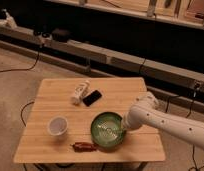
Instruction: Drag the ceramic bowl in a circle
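The ceramic bowl [108, 130] sat near the front edge of the wooden tabletop [120, 90], with a white cup [58, 125] to its left and a small reddish-brown item [83, 146] just beside its front-left rim. The gripper [124, 128] reached down at the bowl's right rim; whether it gripped, I could not tell

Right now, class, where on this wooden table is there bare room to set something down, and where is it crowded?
Bare: the wooden table's left strip beyond the white cup, and the back right corner behind the arm. Crowded: the front middle, with the ceramic bowl, the gripper at its right rim, and the brown snack packet, and the back middle, with the white bottle and the black phone.
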